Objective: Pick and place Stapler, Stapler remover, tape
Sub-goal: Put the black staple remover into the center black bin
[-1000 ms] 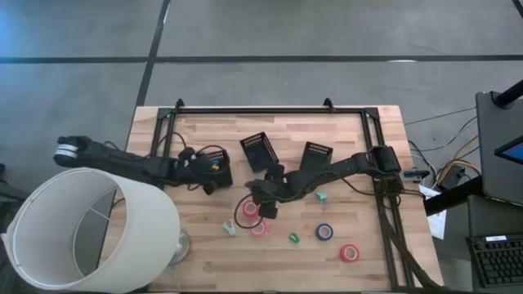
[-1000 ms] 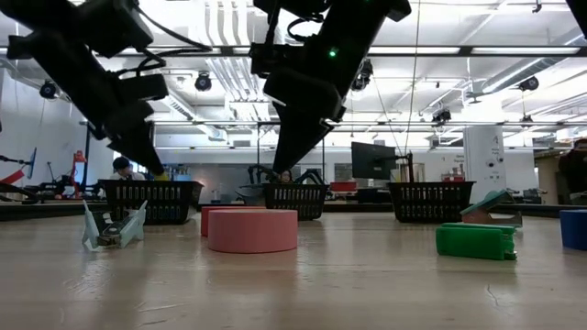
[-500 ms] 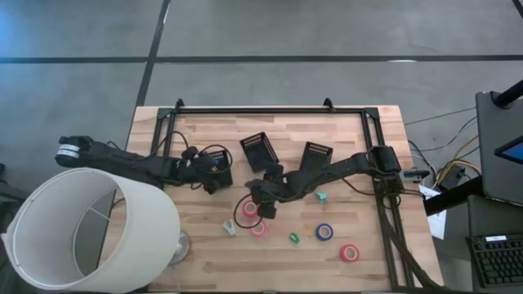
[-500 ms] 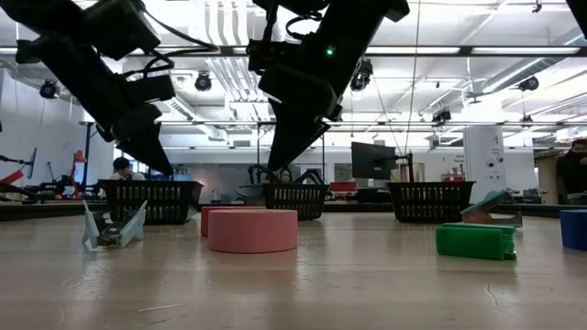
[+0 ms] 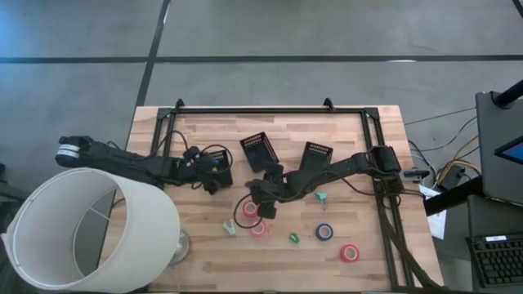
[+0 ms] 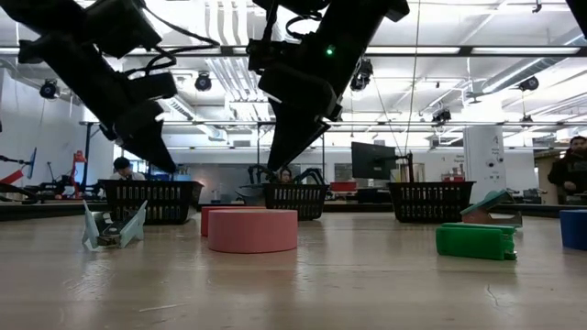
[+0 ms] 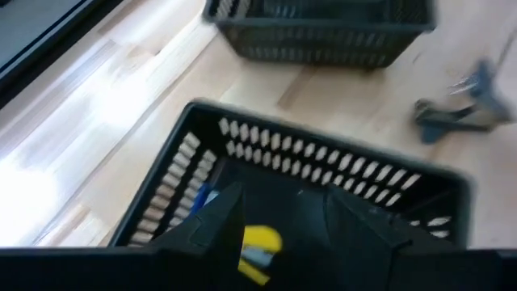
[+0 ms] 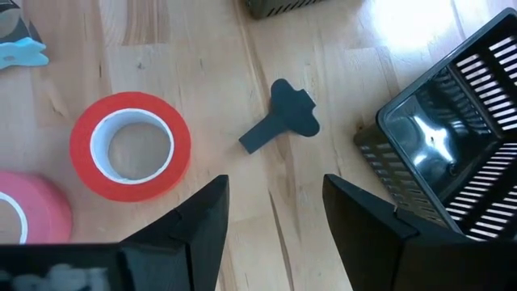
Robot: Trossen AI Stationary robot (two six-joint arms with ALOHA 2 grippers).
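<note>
My left gripper (image 7: 283, 234) is open above a black mesh bin (image 7: 323, 166) near the table's left, with a yellow and blue item (image 7: 260, 246) inside it. My right gripper (image 8: 275, 222) is open and hovers over bare wood at mid-table, touching nothing. Near it lie a red tape roll (image 8: 129, 145), a pink tape roll (image 8: 24, 214) and a dark staple remover (image 8: 283, 121), all flat on the wood. The high view shows a blue tape roll (image 5: 324, 232), another red roll (image 5: 350, 253), a green stapler (image 5: 294, 238), a teal stapler (image 5: 322, 197) and a pale blue staple remover (image 5: 230, 228).
Two more black mesh bins (image 5: 259, 151) (image 5: 317, 155) stand toward the far side of the table. A large white lampshade (image 5: 90, 229) covers the near left corner. A black frame (image 5: 270, 109) runs along the far edge and both sides. People show in the room beyond.
My left gripper has shifted a little toward the table's right, over its bin. The yellow item it held is now in the bin; nothing else on the table has moved.
</note>
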